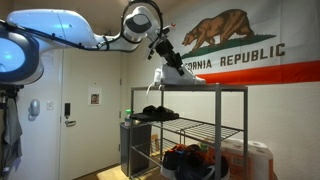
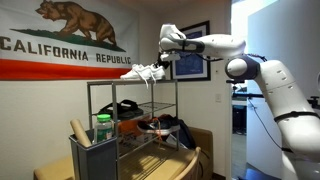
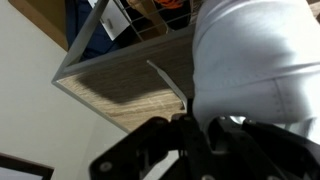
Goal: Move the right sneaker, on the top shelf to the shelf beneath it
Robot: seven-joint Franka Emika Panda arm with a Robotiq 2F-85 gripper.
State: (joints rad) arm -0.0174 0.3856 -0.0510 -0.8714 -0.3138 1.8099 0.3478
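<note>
Wrist view: my pincer [image 3: 190, 128] sits dark along the bottom edge of the frame. The right sneaker [image 3: 255, 60] fills the upper right as a broad white mass pressing down into my fingers. I am closed on it, though the contact itself is hidden behind the shoe's bulk. To the left lies the wood-toned surface of the top shelf [image 3: 120, 85], with one thin lace crossing it.

In both exterior views my arm reaches in from the upper part of the frame. In an exterior view, my pincer [image 1: 163, 52] angles down onto the sneaker [image 1: 172, 73], just above the top shelf [image 1: 228, 90] near its left end. In an exterior view the shoe [image 2: 143, 72] rests on the top shelf at my pincer [image 2: 166, 55] at the centre of the frame. It sits at the shelf rail [image 2: 105, 83], with a lace dangling past the edge.

The shelf beneath it [image 1: 200, 126] carries a dark shoe [image 1: 155, 113] at its left side. A California flag [image 2: 60, 40] hangs on the wall behind the rack.
</note>
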